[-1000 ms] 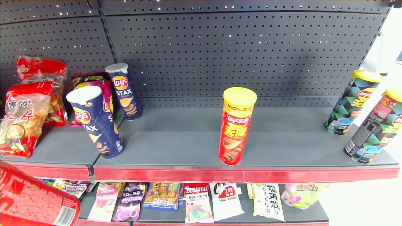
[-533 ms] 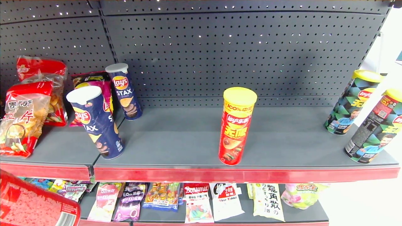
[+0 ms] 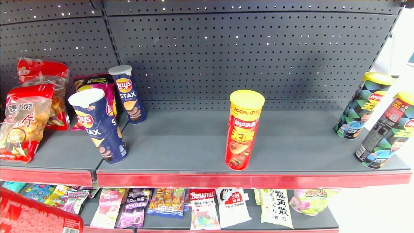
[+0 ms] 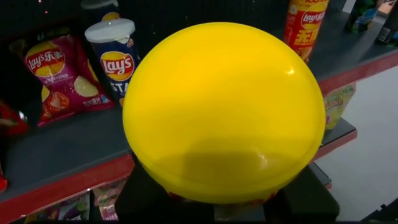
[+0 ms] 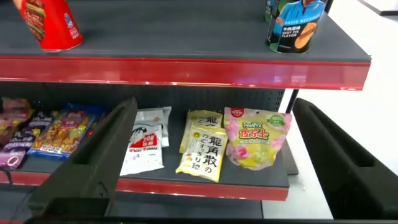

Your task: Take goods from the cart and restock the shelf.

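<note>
A red chip can (image 3: 32, 216) with a barcode sits at the head view's bottom left corner, below the shelf's front lip. The left wrist view looks down on its yellow lid (image 4: 224, 112), and my left gripper (image 4: 217, 210) is shut on the can just under that lid. The dark grey shelf (image 3: 194, 142) holds a matching red can with a yellow lid (image 3: 243, 129), standing near the front at the middle. My right gripper (image 5: 214, 168) hangs open with nothing in it, level with the lower shelf, its dark fingers (image 5: 93, 162) spread wide.
Two blue cans (image 3: 98, 126) stand at the shelf's left, beside several snack bags (image 3: 22, 123). Two green-patterned cans (image 3: 364, 105) stand at the right end. Bare shelf lies on both sides of the middle red can. The lower shelf carries a row of sweet packets (image 3: 203, 207).
The held red can has sunk lower and further into the bottom left corner of the head view. The cans on the shelf have not moved.
</note>
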Tool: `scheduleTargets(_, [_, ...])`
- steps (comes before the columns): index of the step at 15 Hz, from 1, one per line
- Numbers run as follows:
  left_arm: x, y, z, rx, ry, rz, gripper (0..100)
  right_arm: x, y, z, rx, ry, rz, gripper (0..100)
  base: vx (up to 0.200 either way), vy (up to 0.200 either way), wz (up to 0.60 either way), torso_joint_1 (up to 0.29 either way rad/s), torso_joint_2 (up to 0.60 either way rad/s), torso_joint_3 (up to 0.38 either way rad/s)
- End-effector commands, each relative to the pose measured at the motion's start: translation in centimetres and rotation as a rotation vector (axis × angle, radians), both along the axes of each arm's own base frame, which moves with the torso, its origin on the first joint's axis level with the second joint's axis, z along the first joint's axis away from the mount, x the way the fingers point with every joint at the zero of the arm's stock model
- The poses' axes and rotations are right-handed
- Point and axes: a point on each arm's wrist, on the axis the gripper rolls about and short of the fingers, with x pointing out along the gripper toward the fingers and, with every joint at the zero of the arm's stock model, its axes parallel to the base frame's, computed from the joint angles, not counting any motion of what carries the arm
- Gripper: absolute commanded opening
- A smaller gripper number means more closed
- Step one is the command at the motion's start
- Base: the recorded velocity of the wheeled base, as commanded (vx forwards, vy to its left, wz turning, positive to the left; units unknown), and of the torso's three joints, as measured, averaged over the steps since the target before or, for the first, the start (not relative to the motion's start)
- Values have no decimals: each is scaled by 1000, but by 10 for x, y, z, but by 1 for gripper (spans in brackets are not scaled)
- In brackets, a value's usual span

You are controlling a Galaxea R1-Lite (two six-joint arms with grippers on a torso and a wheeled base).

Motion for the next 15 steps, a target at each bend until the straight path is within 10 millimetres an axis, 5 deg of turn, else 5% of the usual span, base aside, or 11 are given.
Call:
scheduleTargets(1, [-1,0,0,0,-2,0,0,0,0,0,1,1,0,100,0,0,-600,7,-2,2])
scheduleTargets(5, [0,0,0,-6,4,0,0,0,0,0,1,1,0,100,0,0,-600,7,2,0])
scheduleTargets(9, [6,0,2,-4,21,2,0,0,0,0,3,1,0,100,0,0,0,0,0,0])
scheduleTargets(13, [33,-2,15,0,73,4,0,0,0,0,3,1,0,100,0,0,0,0,0,0])
scheduleTargets(15, [62,-6,19,4,107,-29,0,0,0,0,3,3,0,100,0,0,0,0,0,0])
